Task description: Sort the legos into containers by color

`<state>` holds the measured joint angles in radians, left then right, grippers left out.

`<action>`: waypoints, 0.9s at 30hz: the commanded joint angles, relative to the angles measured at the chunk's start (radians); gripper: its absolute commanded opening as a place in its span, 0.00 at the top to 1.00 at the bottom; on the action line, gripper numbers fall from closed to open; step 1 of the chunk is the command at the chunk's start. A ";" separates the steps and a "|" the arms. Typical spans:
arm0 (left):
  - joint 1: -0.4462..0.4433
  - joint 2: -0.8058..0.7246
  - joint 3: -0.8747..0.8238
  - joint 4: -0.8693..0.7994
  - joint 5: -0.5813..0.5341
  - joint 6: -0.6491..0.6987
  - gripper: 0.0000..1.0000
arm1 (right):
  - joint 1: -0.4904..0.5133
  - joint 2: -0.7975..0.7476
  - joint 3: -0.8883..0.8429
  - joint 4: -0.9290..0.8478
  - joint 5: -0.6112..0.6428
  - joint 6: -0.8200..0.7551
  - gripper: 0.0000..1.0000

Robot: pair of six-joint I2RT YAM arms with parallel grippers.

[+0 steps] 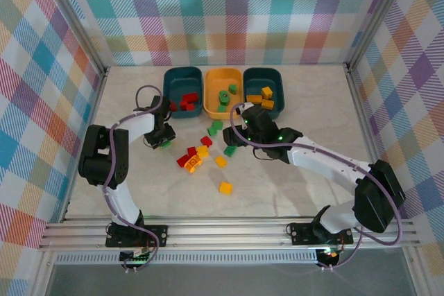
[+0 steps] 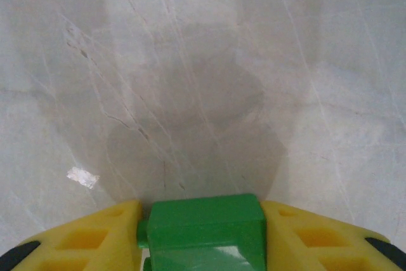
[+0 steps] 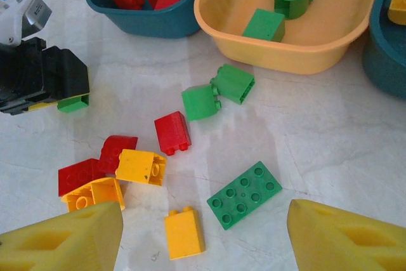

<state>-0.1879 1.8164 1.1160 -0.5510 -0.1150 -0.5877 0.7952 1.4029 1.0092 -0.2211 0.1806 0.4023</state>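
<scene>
Left jaws: pinching a green brick (image 2: 203,226) between the yellow fingers (image 2: 82,239). The brick fills the gap and meets both sides. They sit low over the bare marble tabletop (image 1: 298,102), left of the loose pile. Cannot tell whether the brick is off the surface.

Right jaws: spread wide with nothing between them, hanging above the loose pile just in front of the yellow bin (image 1: 214,81).

Bins: side by side in a row at the far edge.
- The left teal bin (image 1: 168,84) holds red bricks.
- The yellow bin holds green bricks.
- The right teal bin (image 1: 277,77) holds yellow-orange bricks.

Loose on the tabletop:
- A flat green plate (image 3: 244,193), with an upright yellow-orange brick (image 3: 184,233) near it.
- A single red brick (image 3: 172,132).
- Two green bricks (image 3: 202,101) touching each other, near the yellow bin's wall.
- A mixed cluster (image 3: 141,166) of two red and two yellow-orange bricks.
- A lone yellow-orange brick (image 1: 225,187), apart and nearer the arm bases.
</scene>
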 commanded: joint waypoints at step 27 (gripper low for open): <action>-0.245 0.343 0.792 -0.028 0.242 0.071 0.56 | -0.064 -0.365 -0.336 -0.031 0.074 0.199 0.25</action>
<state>-0.4255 2.0827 1.8328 -0.5003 0.0944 -0.5468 0.7277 1.1103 0.6800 -0.2073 0.2363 0.5663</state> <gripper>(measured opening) 0.440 0.733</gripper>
